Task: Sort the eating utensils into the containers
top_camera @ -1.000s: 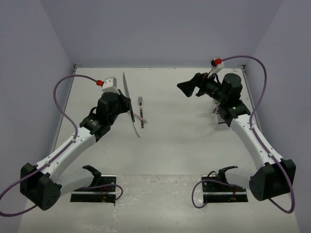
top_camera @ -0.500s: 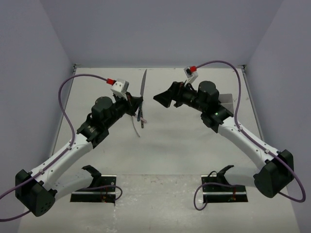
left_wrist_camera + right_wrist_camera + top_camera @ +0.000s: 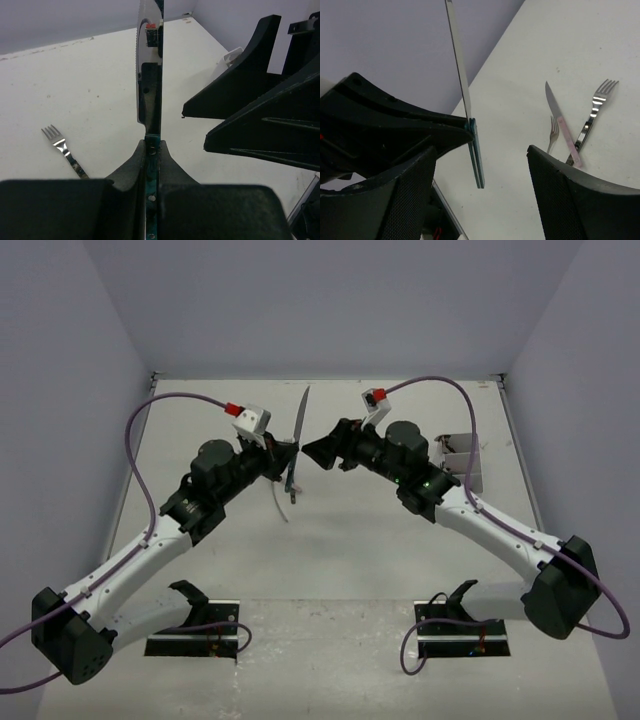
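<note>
Knife handover underway; sorting appears mostly outstanding.
Left jaws are clamping teal-handled steel knife [image 3: 149,75] upright mid-scene; right jaws are gaping empty just beside it; pink-handled knife [image 3: 563,127] and steel forks [image 3: 593,107] are lying loose on tabletop, white-grey boxes [image 3: 468,462] far right.

The white table [image 3: 350,540] is being lit softly and evenly from overhead, only faint shadows are being cast on it, bright glints are being thrown off the knife [image 3: 149,75] and the fork [image 3: 64,149], and the nearest black fingers [image 3: 580,200] are being rendered dark, featureless and slightly soft in the wrist views.
</note>
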`<control>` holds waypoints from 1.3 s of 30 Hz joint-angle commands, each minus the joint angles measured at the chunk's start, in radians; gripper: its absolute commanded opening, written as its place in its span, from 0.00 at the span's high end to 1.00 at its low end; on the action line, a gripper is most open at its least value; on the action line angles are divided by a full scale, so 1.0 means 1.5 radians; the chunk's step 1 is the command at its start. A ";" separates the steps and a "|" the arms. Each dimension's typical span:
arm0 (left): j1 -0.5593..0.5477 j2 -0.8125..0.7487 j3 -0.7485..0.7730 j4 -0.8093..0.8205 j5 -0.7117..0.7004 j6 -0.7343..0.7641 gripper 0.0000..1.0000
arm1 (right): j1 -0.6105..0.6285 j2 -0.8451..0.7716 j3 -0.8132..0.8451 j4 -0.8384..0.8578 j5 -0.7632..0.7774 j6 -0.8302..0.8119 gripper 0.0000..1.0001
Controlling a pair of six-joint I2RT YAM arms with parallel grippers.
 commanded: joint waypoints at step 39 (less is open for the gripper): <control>-0.009 -0.034 0.061 0.022 0.009 -0.058 0.00 | 0.019 0.080 0.091 0.035 0.041 -0.240 1.00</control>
